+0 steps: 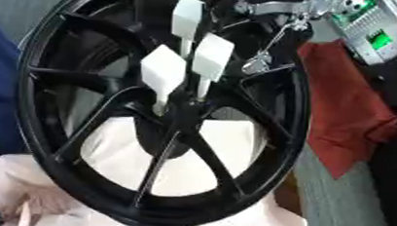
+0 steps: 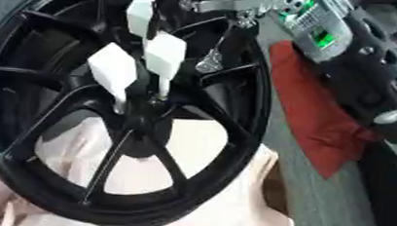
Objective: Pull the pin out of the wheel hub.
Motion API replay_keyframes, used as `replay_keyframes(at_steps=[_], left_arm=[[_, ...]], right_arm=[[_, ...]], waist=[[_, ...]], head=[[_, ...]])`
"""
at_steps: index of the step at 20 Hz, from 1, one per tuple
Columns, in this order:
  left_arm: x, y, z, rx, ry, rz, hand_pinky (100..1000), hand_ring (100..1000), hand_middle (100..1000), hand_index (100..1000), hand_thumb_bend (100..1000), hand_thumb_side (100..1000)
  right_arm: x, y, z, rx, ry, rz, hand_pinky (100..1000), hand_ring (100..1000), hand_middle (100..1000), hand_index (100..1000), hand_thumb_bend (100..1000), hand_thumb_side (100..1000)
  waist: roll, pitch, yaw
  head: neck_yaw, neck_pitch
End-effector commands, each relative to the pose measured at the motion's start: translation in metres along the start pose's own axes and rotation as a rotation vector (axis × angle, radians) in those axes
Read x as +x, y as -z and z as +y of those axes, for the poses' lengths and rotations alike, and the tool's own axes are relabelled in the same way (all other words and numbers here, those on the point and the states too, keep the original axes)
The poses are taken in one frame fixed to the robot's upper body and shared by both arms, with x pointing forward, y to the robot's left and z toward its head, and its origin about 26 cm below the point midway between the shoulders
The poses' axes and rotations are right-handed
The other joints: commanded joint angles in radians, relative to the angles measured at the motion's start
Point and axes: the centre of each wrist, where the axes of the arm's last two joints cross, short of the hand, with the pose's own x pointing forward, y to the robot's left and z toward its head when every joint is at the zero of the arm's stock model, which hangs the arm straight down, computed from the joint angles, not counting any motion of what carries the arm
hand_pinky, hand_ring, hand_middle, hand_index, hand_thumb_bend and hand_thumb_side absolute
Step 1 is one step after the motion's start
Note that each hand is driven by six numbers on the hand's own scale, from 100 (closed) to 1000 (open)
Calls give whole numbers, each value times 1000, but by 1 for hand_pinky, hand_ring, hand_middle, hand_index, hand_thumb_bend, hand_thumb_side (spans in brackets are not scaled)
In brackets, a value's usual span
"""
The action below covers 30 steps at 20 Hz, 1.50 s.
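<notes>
- One black wheel [image 1: 164,108] fills most of the view, standing tilted on its rim, with thin paired spokes running from the centre to the rim.
- Pale pink cloth [image 1: 191,158] lies under and behind the wheel from 4 to 8 o'clock and shows through the lower spoke gaps.
- A red cloth [image 1: 347,118] lies at 3 o'clock, just outside the rim.
- The robot's right arm [image 2: 357,69], black with silver joints and a grey box with green lights [image 1: 373,26], enters from 1 o'clock.
- The right hand [image 1: 267,9] reaches over the top of the rim at 12 to 1 o'clock; only silver parts and dark fingers show, and whether it is open, closed or gripping anything cannot be told.
- Three white pins [image 1: 211,57] with thick cube-shaped heads and thin stems stand in the hub [image 1: 181,116] at the wheel's centre, their heads spread between 11 and 1 o'clock above it.
- The upper pin [image 1: 186,18] has its head close to the hand; contact cannot be judged.
- One of the hand's own silver fingers points down, just to the 3 o'clock side of the pin heads.
</notes>
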Motion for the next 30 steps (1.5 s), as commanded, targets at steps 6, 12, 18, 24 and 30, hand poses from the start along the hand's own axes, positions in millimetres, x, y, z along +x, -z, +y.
replay_keyframes(at_steps=[6, 12, 18, 24, 30], left_arm=[[5, 3, 2, 0, 5, -22, 670, 516, 524, 688, 394, 528], [5, 3, 2, -1, 5, -21, 671, 516, 524, 688, 396, 529], [5, 3, 1, -2, 2, -19, 671, 515, 523, 688, 398, 529], [5, 4, 1, -5, -2, -21, 671, 515, 522, 688, 398, 530], [5, 3, 1, -5, -1, -19, 672, 516, 523, 689, 401, 531]], right_arm=[[1, 0, -6, 106, -91, -95, 555, 584, 605, 762, 315, 135], [2, 2, -4, 113, -89, -102, 544, 581, 602, 758, 314, 123], [2, 3, -2, 130, -87, -106, 546, 587, 622, 752, 326, 129], [3, 5, 0, 131, -83, -116, 526, 569, 569, 673, 309, 100], [3, 6, 2, 97, -50, -130, 504, 540, 489, 614, 245, 100]], waist=[[2, -20, 3], [0, -21, 2], [-2, -20, 4], [-3, -19, 5], [-5, -19, 4]], head=[[-5, 0], [-5, 2], [-6, -2], [-8, -3], [-9, -2]])
